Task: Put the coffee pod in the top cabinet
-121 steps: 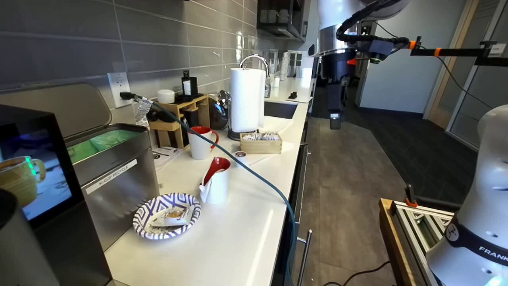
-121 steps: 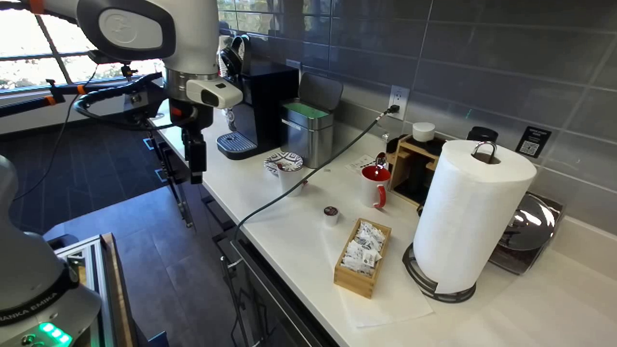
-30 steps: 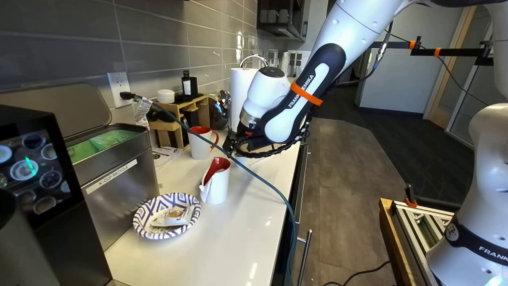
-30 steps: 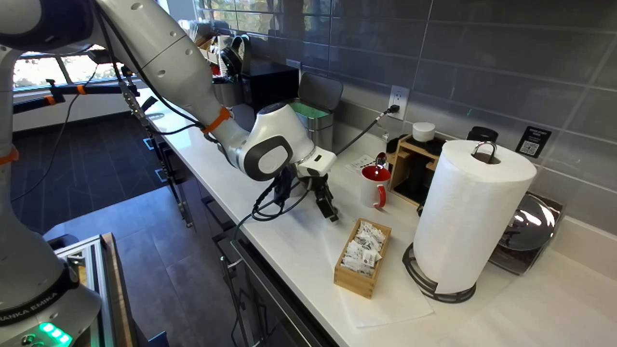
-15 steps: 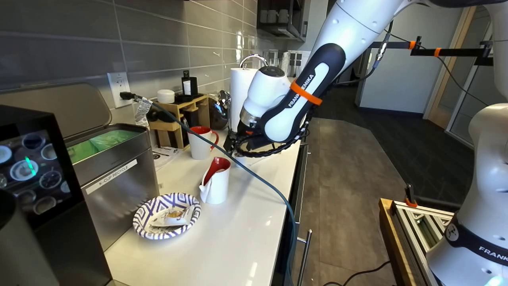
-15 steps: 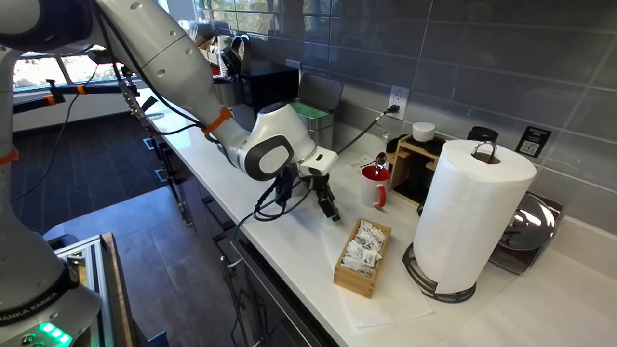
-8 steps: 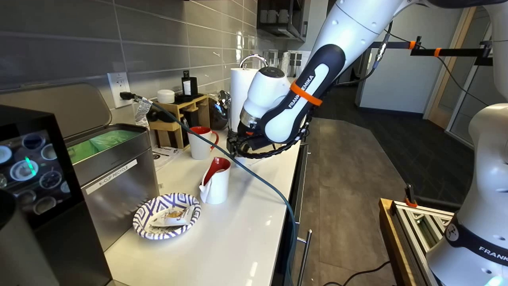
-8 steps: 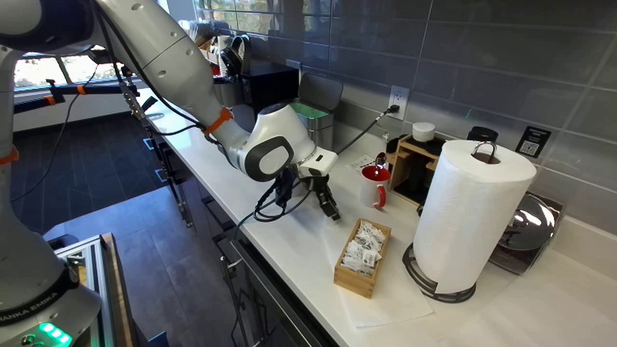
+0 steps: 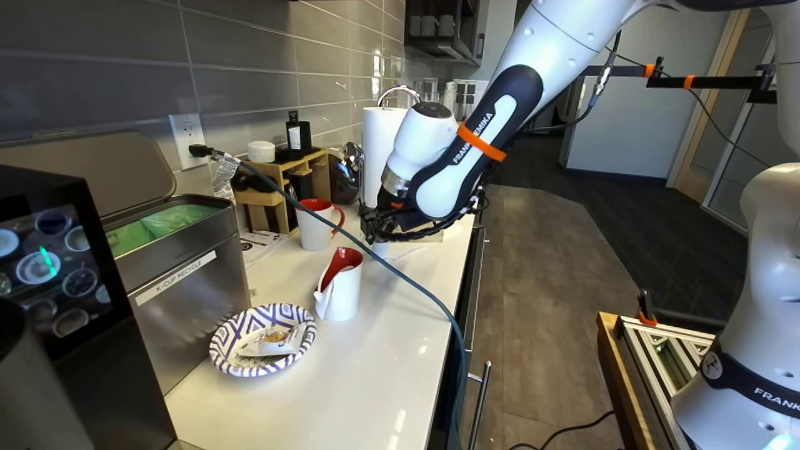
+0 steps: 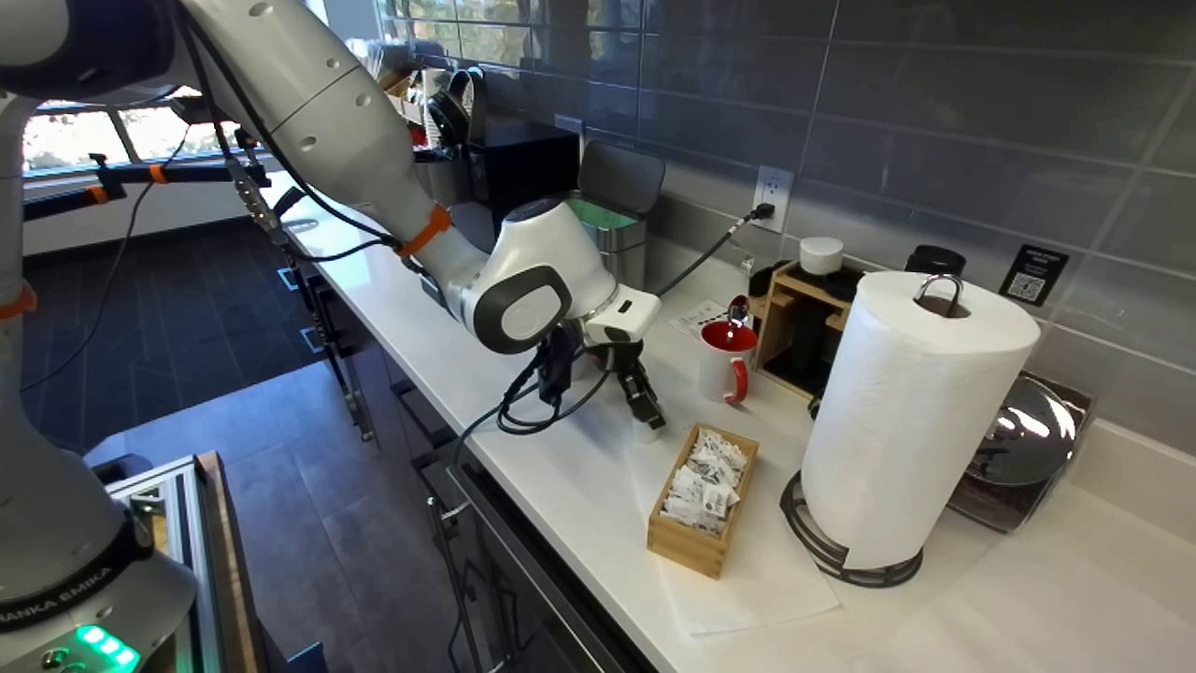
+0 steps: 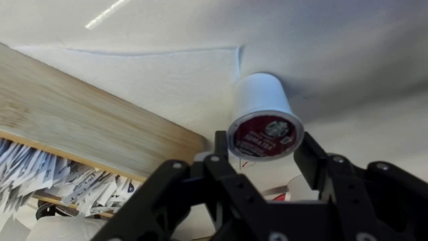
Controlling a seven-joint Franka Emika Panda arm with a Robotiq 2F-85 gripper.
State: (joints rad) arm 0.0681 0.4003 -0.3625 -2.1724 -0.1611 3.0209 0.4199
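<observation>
Centrally (wrist view), the coffee pod [image 11: 264, 115] is clamped by the gripper [image 11: 264, 142]; grasping seems complete, and lifting toward the top cabinet [image 9: 432, 45], upper centre in an exterior view, is required.

Coffee pod [image 11: 265, 117] in pincer [image 11: 264, 144], near packet box [image 11: 83, 110].

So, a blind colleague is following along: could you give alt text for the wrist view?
A white coffee pod with a dark red "Sumatra" lid is between the black fingers of the gripper; whether they grip it is unclear. At left is a wooden box of paper packets.
</observation>
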